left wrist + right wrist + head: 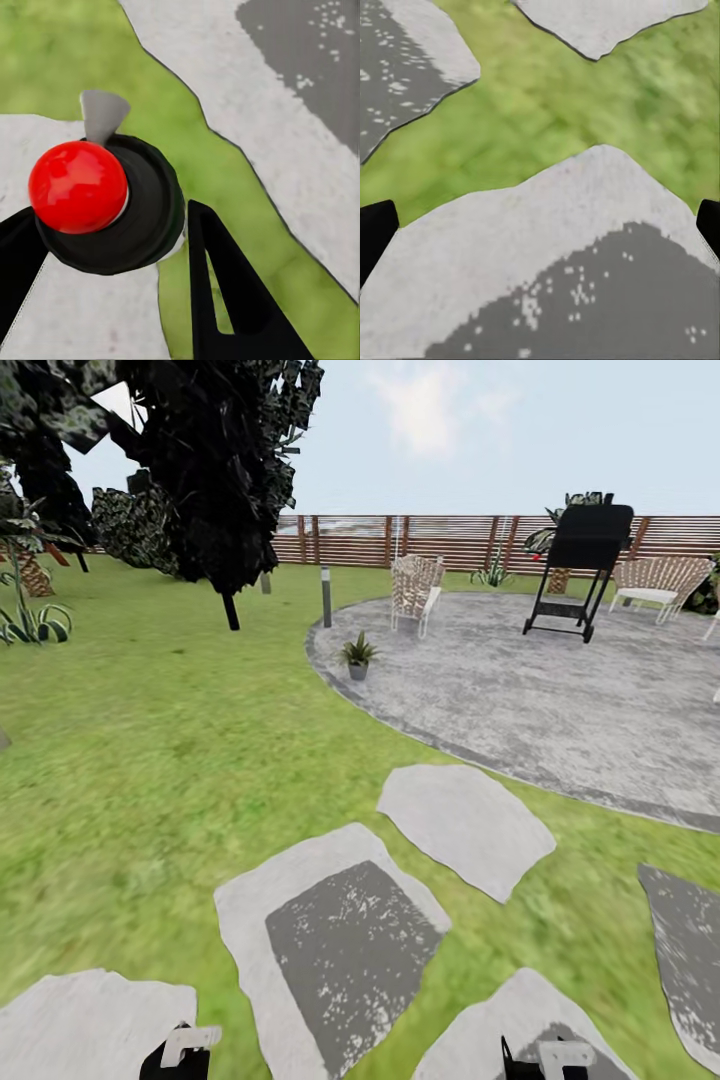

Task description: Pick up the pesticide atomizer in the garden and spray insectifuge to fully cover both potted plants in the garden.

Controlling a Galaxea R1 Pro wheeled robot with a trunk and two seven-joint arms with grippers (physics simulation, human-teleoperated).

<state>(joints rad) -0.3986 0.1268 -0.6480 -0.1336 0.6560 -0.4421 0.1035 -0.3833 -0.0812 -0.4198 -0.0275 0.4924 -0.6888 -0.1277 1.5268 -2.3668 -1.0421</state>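
Observation:
The pesticide atomizer [77, 186], a dark round bottle with a glossy red top and a small grey nozzle, sits between the two black fingers of my left gripper [112, 211], which is shut on its body. It hangs over a pale stepping stone and grass. My right gripper [544, 217] is open, its black fingertips [375, 229] far apart above another stepping stone, holding nothing. One potted plant [357, 655], a small green rosette in a grey pot, stands at the near left edge of the round paved patio [520, 690], several metres ahead.
Grey stepping stones [340, 935] cross the lawn toward the patio. A grey bollard post [325, 597], a wicker chair [414, 590], a black grill [578, 565] and a wicker bench [660, 585] stand at the far side. A dark tree [215, 480] is left; a slatted fence [440, 540] runs behind.

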